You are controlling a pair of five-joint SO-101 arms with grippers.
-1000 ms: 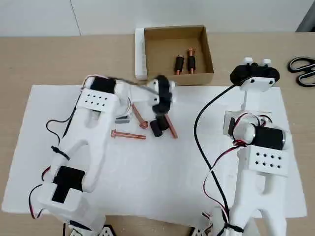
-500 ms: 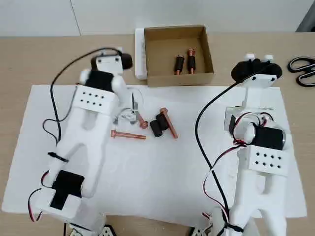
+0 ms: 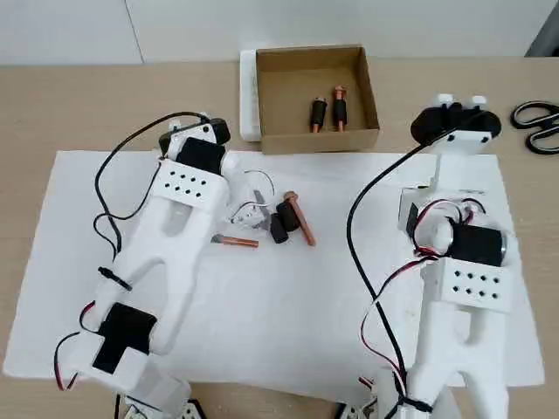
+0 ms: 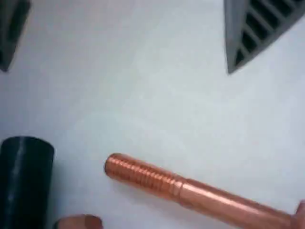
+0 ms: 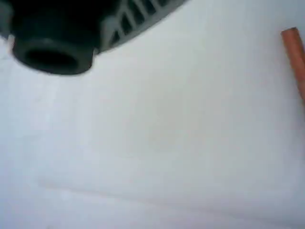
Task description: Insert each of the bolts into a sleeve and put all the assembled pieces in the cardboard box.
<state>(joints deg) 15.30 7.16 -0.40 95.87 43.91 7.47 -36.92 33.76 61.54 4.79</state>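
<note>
The bolts [image 4: 214,198] are copper-coloured and the sleeves [image 4: 24,181] plain black; the cardboard box [image 3: 319,140] is brown. The sheet [image 3: 288,305] is white, the table [image 3: 87,105] light wood; the left arm [image 3: 175,236] and right arm [image 3: 463,305] are white with black motors; the scissors [image 3: 537,122] are black.

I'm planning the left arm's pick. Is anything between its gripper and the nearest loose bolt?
Nothing visible. The left gripper is open over bare sheet, the bolt just beyond it. A black sleeve lies beside the bolt's threaded end, apart from it.

Two assembled pieces [image 3: 328,111] sit in the cardboard box [image 3: 288,83]. Copper bolts [image 3: 301,223] and two black sleeves [image 3: 279,230] lie loose on the sheet [image 3: 288,305], third sleeve [image 5: 51,53] is in the right claw [image 5: 71,28].
</note>
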